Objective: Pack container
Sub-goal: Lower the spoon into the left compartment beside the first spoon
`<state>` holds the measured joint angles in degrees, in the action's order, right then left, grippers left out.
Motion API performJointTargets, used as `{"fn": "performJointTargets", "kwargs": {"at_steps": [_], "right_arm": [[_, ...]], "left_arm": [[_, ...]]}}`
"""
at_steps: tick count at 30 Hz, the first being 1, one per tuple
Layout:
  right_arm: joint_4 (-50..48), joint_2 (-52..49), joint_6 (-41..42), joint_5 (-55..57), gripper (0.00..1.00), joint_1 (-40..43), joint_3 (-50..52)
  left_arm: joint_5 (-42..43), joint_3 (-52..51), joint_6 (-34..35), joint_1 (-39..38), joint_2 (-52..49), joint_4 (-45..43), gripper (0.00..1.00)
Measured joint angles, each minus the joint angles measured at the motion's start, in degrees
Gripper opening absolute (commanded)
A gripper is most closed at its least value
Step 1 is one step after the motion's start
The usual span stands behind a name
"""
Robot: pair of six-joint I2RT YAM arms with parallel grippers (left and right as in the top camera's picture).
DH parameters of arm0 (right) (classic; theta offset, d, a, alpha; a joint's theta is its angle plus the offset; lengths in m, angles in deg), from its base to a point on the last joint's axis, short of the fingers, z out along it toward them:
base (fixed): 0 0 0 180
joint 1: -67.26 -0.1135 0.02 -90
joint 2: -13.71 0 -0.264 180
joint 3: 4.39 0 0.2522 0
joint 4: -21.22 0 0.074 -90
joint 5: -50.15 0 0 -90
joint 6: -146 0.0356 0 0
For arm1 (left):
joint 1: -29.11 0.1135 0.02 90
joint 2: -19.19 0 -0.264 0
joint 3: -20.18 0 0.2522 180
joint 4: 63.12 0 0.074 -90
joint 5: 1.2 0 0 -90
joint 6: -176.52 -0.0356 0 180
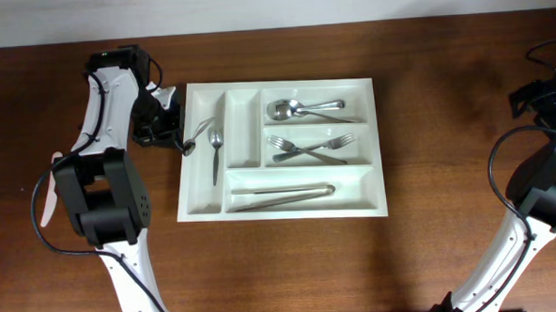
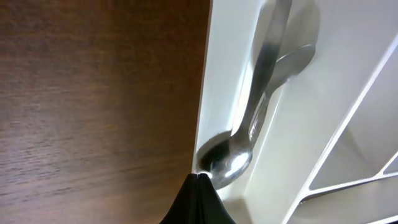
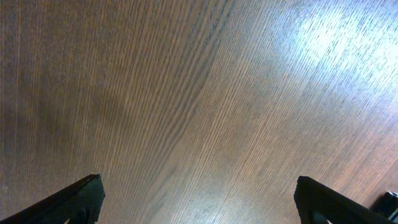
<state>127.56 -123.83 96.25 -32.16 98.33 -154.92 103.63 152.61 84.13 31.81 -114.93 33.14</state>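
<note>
The left gripper (image 2: 199, 198) shows as one dark wedge, fingers pressed together, its tip touching the bowl of a spoon (image 2: 229, 163) resting against the left rim of the white tray (image 1: 202, 192), which sits mid-worktop (image 1: 292, 268). The right gripper (image 3: 198, 183) hangs spread wide over the wood, well apart.

You have one white tray (image 1: 379, 206), divided into five compartments (image 1: 244, 129). Cutlery on your list: four spoons (image 1: 318, 106), two at the upper right and two at the far left; two crossed forks (image 1: 308, 148); two knives.
</note>
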Motion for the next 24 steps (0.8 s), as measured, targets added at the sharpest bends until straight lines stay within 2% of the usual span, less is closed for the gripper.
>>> {"fn": "performJointTargets", "kwargs": {"at_steps": [24], "right_arm": [[0.00,0.00,0.02,0.00,0.99,0.00,0.00]], "left_arm": [[0.00,0.00,-0.02,-2.36,0.00,-0.39,0.02]]}}
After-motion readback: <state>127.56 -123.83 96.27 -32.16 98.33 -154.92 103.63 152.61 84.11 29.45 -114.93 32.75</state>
